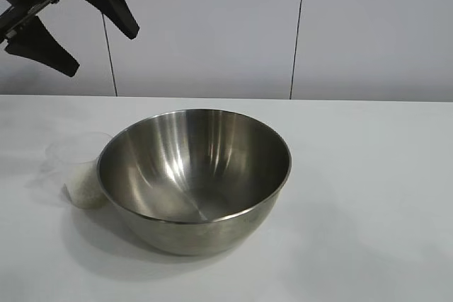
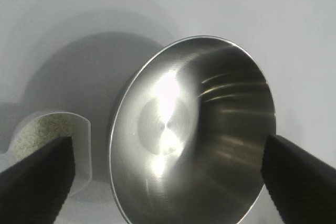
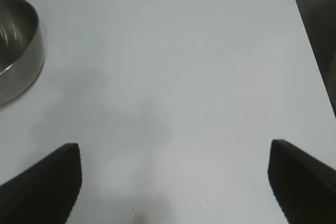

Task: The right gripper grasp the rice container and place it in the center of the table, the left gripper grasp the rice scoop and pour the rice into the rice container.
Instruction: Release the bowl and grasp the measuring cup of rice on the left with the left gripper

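Observation:
The rice container (image 1: pixel 195 175), a shiny steel bowl, stands empty on the white table (image 1: pixel 368 175), near its middle. The rice scoop (image 1: pixel 78 167), a small clear cup, stands against the bowl's left side with white rice (image 1: pixel 85 190) in its lower part. My left gripper (image 1: pixel 100 51) hangs open high above the scoop, at the upper left, holding nothing. Its wrist view looks down into the bowl (image 2: pixel 194 129), with the scoop (image 2: pixel 52 129) beside it. My right gripper (image 3: pixel 174 148) is open over bare table, off to the side of the bowl (image 3: pixel 16 51).
Behind the table is a pale panelled wall (image 1: pixel 212 26). In the right wrist view the table's edge (image 3: pixel 315 77) runs along a dark gap.

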### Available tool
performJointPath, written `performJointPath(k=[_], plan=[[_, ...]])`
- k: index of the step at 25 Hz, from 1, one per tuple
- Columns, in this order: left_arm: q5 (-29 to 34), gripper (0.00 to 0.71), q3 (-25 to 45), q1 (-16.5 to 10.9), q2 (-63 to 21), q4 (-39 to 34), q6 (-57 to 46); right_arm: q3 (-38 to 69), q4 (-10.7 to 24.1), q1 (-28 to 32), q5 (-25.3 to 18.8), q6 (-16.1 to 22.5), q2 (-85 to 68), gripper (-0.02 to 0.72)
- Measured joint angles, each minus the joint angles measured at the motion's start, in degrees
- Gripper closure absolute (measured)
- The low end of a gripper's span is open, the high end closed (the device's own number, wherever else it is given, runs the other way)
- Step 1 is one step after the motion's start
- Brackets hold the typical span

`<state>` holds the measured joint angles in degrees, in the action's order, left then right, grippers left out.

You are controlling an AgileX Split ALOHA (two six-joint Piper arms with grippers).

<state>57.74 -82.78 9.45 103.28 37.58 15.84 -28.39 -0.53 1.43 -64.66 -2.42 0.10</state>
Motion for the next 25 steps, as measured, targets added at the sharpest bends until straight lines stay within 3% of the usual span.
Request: performJointPath(k=[25], plan=[[-3.32, 0.015, 0.0, 0.0, 0.0, 0.0, 0.0, 0.01, -2.51, 0.0, 1.73, 0.81, -1.12, 0.042]])
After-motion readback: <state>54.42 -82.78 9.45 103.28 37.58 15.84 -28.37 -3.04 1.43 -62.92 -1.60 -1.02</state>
